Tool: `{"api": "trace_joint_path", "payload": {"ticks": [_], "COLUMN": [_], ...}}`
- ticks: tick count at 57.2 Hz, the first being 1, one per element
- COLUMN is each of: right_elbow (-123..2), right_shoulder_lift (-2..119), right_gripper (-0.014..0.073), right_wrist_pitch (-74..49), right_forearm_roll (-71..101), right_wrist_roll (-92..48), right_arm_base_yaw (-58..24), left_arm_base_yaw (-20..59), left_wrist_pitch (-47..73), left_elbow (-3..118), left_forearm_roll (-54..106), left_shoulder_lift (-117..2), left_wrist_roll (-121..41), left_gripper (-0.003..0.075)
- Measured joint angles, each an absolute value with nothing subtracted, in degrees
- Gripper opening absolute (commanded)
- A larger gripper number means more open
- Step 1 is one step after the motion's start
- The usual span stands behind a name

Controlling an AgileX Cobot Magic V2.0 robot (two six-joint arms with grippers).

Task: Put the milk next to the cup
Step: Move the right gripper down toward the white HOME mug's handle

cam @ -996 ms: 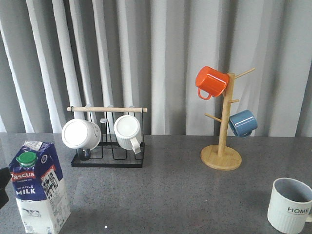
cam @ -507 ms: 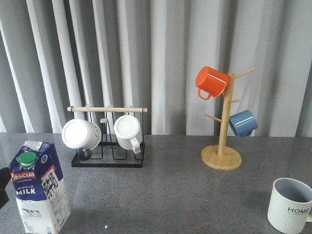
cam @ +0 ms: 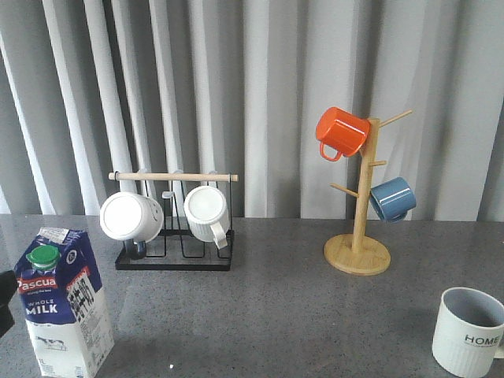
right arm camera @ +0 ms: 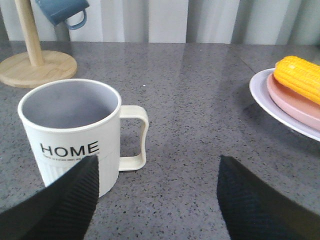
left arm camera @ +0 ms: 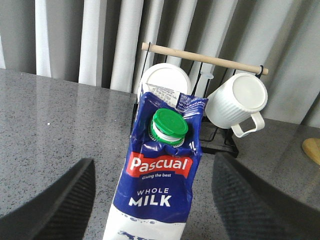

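The milk [cam: 64, 303], a white and dark-blue carton with a green cap, stands upright at the table's front left. In the left wrist view the milk [left arm camera: 160, 185] sits between the fingers of my left gripper [left arm camera: 154, 160], which is open with a gap on each side. The cup [cam: 468, 331], off-white with "HOME" lettering, stands at the front right. In the right wrist view the cup [right arm camera: 70, 135] is just ahead of one finger [right arm camera: 60, 205] of my right gripper [right arm camera: 157, 162], which is open and holds nothing.
A black wire rack [cam: 175, 256] with two white mugs stands behind the milk. A wooden mug tree [cam: 358, 252] holds an orange mug [cam: 341, 132] and a blue mug [cam: 392, 198]. A white plate [right arm camera: 265, 100] with corn [right arm camera: 297, 75] lies beside the cup.
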State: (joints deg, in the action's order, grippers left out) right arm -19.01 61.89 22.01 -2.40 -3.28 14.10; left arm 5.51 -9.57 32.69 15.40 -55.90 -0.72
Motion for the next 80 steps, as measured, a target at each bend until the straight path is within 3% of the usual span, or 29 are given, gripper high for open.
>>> {"api": "trace_joint_path", "payload": {"ticks": [35,55,80], "right_elbow": [-19.0,-19.2,-20.3], "right_shoulder_lift": [77.2,81.2,89.0], "right_gripper": [0.0475,0.0472,0.0472], "right_wrist_pitch": [38.5,44.6,51.2], "right_forearm_roll": [-9.6,-14.4,-16.4], "right_wrist_roll": [-5.0,1.3,2.1], "right_arm_base_yaw": [15.5,22.6,22.8], "left_arm_base_yaw": [5.5,5.5,5.5], "left_wrist_pitch": [-9.6,-9.6,-9.6], "left_elbow": [32.7,32.7,32.7], "left_forearm_roll": [15.4,15.4,15.4], "left_shoulder_lift": [-55.9,-55.9,-55.9], "left_wrist_roll": [-0.7,-0.7,-0.7], "left_gripper": [0.0489,0.0489,0.0489]}}
